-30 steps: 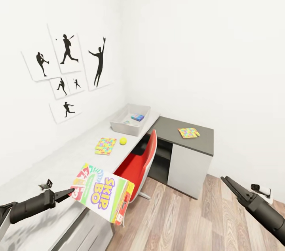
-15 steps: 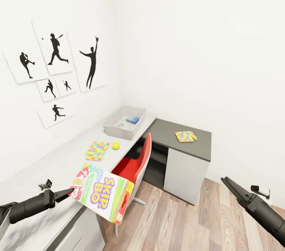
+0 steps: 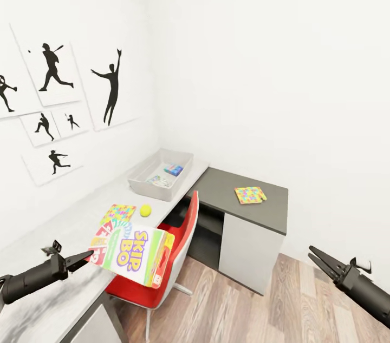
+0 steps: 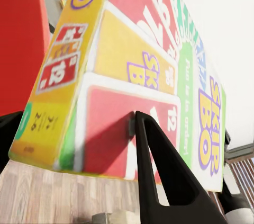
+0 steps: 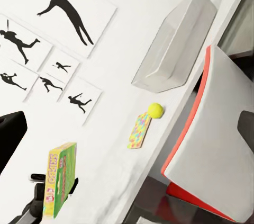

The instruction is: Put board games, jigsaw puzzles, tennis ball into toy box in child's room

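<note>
Left hand [image 3: 86, 258] clamped closed low; right hand [image 3: 317, 257] parted, low.

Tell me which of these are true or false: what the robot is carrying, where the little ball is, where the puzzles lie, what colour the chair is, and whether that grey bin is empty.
1. The left gripper is carrying the Skip-Bo box. True.
2. The tennis ball is already inside the toy box. False: it sits on the pale table top, beside a jigsaw puzzle.
3. Another jigsaw puzzle lies on the lower dark grey section of the desk. True.
4. The chair at the desk is blue. False: it is red.
5. The toy box is empty. False: colourful items already lie in it.
6. The right gripper holds nothing. True.
</note>
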`<state>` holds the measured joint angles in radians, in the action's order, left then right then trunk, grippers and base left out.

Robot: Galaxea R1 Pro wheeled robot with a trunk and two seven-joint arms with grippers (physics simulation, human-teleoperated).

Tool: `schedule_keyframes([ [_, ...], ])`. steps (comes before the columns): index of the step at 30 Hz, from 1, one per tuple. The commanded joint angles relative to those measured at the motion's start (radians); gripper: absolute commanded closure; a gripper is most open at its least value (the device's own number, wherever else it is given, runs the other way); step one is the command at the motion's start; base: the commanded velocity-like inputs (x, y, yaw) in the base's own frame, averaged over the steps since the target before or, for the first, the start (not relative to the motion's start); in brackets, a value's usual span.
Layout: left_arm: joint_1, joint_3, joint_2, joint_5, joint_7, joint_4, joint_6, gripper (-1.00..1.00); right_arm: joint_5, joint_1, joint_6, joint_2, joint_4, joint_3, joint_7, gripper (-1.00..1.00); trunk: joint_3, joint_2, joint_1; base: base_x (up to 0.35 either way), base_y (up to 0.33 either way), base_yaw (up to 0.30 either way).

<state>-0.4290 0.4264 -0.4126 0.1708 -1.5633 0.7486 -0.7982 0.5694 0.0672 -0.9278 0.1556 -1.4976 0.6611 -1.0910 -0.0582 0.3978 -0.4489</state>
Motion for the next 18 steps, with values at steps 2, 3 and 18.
schedule_keyframes([
  [2, -0.001, 0.022, -0.007, 0.002, -0.008, 0.001, -0.012, 1.00, -0.003, 0.001, 0.007, -0.004, 0.001, 0.003, -0.005, -1.00, -0.002, 0.002, -0.001, 0.232, -0.141, 0.000],
  [3, -0.001, 0.035, -0.009, 0.002, -0.008, 0.001, -0.014, 1.00, -0.004, 0.001, 0.023, -0.006, 0.001, 0.004, -0.006, -1.00, -0.002, 0.002, -0.001, 0.215, -0.148, 0.000],
  [18, 0.001, 0.189, -0.015, 0.001, -0.008, 0.002, -0.035, 1.00, 0.003, 0.001, 0.091, -0.011, -0.009, -0.001, -0.004, -1.00, -0.002, 0.002, -0.001, 0.150, -0.160, 0.000],
])
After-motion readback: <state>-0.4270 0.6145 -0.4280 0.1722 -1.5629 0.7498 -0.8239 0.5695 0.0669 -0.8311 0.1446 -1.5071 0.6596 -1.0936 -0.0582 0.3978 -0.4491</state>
